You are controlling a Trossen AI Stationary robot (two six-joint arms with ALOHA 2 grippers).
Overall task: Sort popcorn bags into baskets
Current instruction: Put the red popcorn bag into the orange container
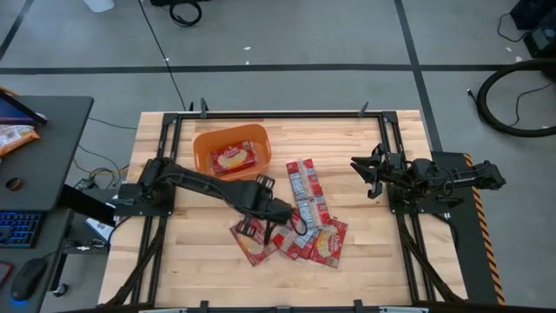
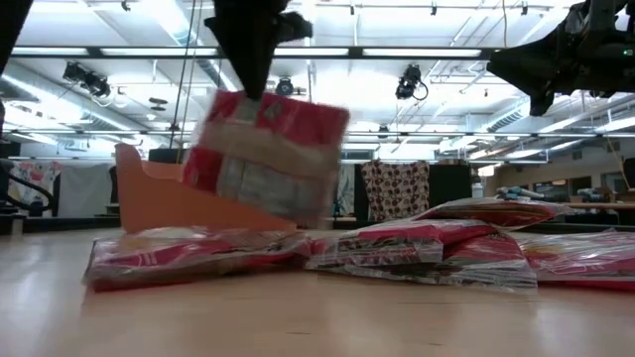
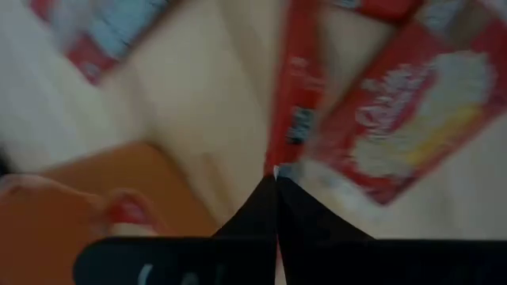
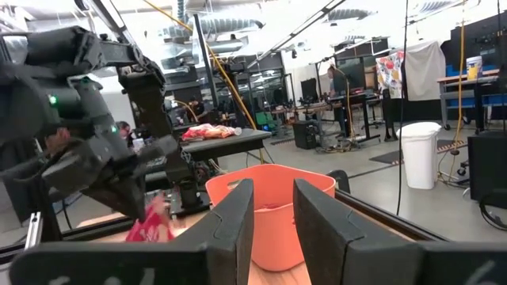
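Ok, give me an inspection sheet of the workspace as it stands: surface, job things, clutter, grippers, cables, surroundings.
Surface: wooden table, bare outside the packet pile.
Job's things: orange basket near the table's far edge, at least one popcorn bag inside. Loose packets lie overlapping mid-table, in front of the basket. One lifted packet hangs clear of the table.
Clutter: nothing seen on the table.
Grippers: left gripper shut on the lifted packet's edge, above the pile. Right gripper open, empty, parked at the table's right side, off the pile.
Cables: black cable across the floor beyond the table; coiled hose at far right.
Surroundings: dark desk left of the table with a mouse.
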